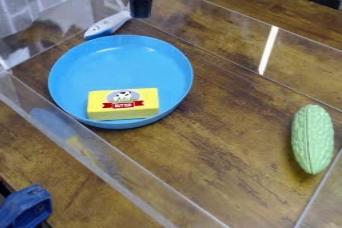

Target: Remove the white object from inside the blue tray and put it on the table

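Note:
The blue tray (88, 67) sits on the wooden table (234, 87) at the left. Inside it lies only a yellow butter block (123, 101) with a red label. The white object (108, 25), small and pointed, rests on the table just beyond the tray's far-left rim, outside the tray. My gripper (139, 10) hangs at the top of the view, a little right of and above the white object. It is open, with nothing between its fingers.
A green bumpy vegetable (311, 138) lies on the table at the right. A clear edging (80, 142) runs along the table's near-left side. A blue item (22, 208) shows at the bottom left corner, off the table.

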Robot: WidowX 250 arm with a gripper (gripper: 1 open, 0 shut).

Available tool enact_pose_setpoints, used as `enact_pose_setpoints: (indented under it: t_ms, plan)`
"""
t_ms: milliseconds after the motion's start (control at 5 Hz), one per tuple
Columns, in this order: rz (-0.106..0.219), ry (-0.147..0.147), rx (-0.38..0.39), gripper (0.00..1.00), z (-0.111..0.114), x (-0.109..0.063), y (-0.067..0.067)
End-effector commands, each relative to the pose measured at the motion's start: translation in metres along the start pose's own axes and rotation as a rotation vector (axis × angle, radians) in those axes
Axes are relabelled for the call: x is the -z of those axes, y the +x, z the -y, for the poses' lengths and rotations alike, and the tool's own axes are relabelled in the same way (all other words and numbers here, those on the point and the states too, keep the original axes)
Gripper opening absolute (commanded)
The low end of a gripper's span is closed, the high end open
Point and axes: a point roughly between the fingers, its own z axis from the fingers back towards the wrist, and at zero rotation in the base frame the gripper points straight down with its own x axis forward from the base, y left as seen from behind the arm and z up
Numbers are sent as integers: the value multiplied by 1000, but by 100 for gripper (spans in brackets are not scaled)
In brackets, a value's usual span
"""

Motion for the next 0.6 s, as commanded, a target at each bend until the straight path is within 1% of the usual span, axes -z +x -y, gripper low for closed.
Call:
enact_pose_setpoints:
  t_ms: [0, 200, 400]
  plan:
    - [39, 85, 96, 100, -20, -13, 7]
    - [34, 95, 147, 100, -35, 2, 0]
    - [32, 100, 152, 100, -41, 6, -9]
